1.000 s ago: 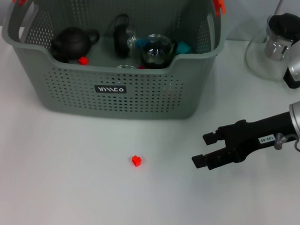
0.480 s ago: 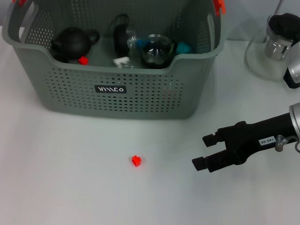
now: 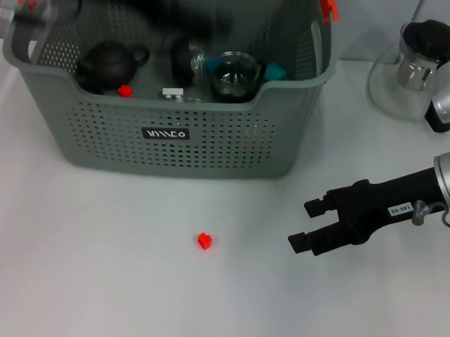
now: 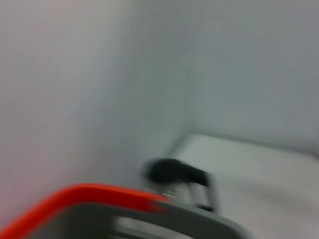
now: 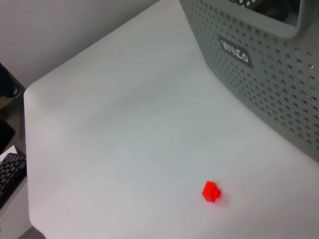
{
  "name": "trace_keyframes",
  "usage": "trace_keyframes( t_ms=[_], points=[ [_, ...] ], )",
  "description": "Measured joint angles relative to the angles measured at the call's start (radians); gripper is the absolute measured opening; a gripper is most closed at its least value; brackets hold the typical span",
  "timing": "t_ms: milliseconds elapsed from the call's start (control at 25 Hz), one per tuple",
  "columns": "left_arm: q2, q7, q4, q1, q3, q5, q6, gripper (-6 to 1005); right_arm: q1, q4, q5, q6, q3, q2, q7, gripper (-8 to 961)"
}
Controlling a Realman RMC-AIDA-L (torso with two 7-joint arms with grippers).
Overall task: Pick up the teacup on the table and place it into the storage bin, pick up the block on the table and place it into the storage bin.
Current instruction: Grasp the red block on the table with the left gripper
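Red block (image 3: 204,241) lies alone on the white worktop (image 3: 94,267), in front of the storage bin (image 3: 166,147) and well apart from it. The right gripper (image 3: 306,224) hovers beside it at about the same depth, near but not touching, its fingers spread open and empty, pointed toward the block.

Farther back, the bin holds a dark teapot (image 3: 106,62), a glass pot (image 3: 235,76), another small red piece (image 3: 124,90) and other items; no teacup is left on the worktop, so that half of the task looks done and the block remains. At the bin's far left rim a blurred dark arm crosses above the contents; the left gripper's fingers cannot be told.

The block is small and light, so a finger coming in slightly off-line could nudge or flip it away instead of closing around it. A low approach could also scrape the worktop.

The right wrist view shows the block (image 5: 211,191) and the bin's labelled wall (image 5: 259,74) clearly, but none of that arm's own fingers. The left wrist view gives a smear of an orange handle clip (image 4: 79,196) and a dark object.
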Motion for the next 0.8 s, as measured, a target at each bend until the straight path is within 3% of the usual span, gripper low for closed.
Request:
trace_keyframes(
  t_ms=[120,200,320,480,800],
  points=[
    [-0.062,0.07,0.158,0.081,0.019,0.016,0.127,965,0.0,0.0,0.0,0.002,0.005,0.0,0.0,925],
    [-0.087,0.06,0.241,0.14,0.076,0.041,0.134,965,0.0,0.0,0.0,0.003,0.005,0.0,0.005,925],
    [-0.091,-0.002,0.328,0.237,0.242,0.083,0.117,965,0.0,0.0,0.0,0.003,0.007,0.0,0.01,925],
    [-0.094,-0.082,0.386,0.294,0.43,0.186,0.118,965,0.0,0.0,0.0,0.004,0.008,0.0,0.012,925],
    [-0.099,-0.307,0.379,0.284,0.687,0.373,0.106,966,0.004,0.0,0.0,0.008,0.009,0.0,0.012,925]
  ],
)
